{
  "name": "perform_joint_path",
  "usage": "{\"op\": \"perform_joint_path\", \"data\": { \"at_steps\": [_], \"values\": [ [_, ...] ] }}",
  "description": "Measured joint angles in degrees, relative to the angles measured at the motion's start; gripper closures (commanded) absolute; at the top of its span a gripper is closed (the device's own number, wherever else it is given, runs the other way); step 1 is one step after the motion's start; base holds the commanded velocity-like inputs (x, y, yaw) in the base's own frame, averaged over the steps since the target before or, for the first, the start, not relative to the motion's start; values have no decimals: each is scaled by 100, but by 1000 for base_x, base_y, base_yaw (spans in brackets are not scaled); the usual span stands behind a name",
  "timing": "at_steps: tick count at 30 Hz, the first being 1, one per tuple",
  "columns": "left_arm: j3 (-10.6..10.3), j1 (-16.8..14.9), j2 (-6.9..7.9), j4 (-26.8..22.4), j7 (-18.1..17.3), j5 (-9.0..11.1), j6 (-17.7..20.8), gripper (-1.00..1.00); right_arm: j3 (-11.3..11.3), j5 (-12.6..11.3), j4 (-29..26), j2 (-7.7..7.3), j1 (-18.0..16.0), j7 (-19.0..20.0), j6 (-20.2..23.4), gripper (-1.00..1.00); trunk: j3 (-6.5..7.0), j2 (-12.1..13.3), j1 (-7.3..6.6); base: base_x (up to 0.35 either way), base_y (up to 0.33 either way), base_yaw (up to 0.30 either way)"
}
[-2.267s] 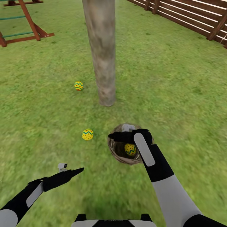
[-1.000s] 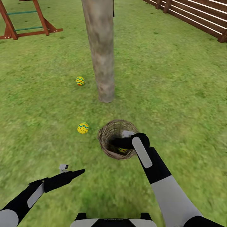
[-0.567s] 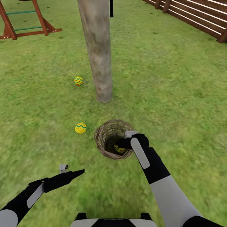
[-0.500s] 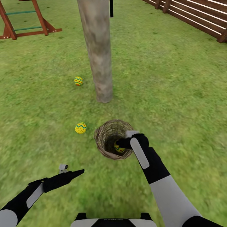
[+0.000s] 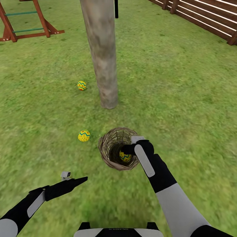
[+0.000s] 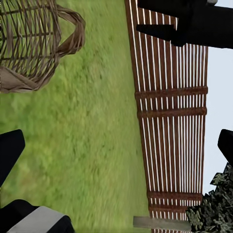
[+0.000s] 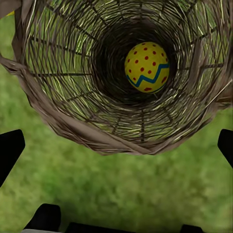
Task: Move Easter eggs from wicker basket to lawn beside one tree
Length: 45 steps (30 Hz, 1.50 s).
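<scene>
yellow red-dotted zigzag egg (image 7: pixel 147 67), brown wicker basket (image 7: pixel 58 104), green lawn (image 5: pixel 184 98)

A round brown woven-twig basket (image 5: pixel 113 149) stands on the short green grass of the lawn (image 5: pixel 184 98), its mouth open upward and a small loop handle (image 6: pixel 73 34) seen at its rim. One yellow egg with red dots and a blue-green zigzag band (image 7: pixel 147 67) lies at the basket's bottom. A second such egg (image 5: pixel 84 135) rests on the grass just beside the basket. A third (image 5: pixel 82 85) lies near the base of the thick grey-brown mottled tree trunk (image 5: pixel 102 56), which rises upright beyond the basket.
</scene>
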Motion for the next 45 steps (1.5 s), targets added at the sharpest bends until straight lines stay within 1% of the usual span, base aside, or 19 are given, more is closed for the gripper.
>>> {"op": "perform_joint_path", "data": {
  "at_steps": [5,13,22,36,40,45],
  "values": [
    [8,0,23,0,6,-2,0,-100,-9,8,18,-8,0,3,0,-100,-11,0,0,0,0,10],
    [42,0,36,0,-13,5,0,-100,-10,9,13,-10,0,1,0,-100,-67,0,0,0,0,49],
    [53,0,45,0,-24,7,9,-100,-10,15,25,-12,0,-1,-2,-100,-76,0,0,0,0,2],
    [53,0,43,0,-24,-2,9,-100,-1,23,71,-34,0,10,-130,-100,-343,-560,307,0,0,0],
    [53,0,37,0,-24,-1,9,-100,-25,20,447,-7,-13,13,-131,-100,-344,-562,308,0,0,0],
    [48,0,24,-1,-10,-2,9,-100,-29,19,531,-1,-70,16,-130,-100,-344,-562,307,58,0,0]
  ]
}}
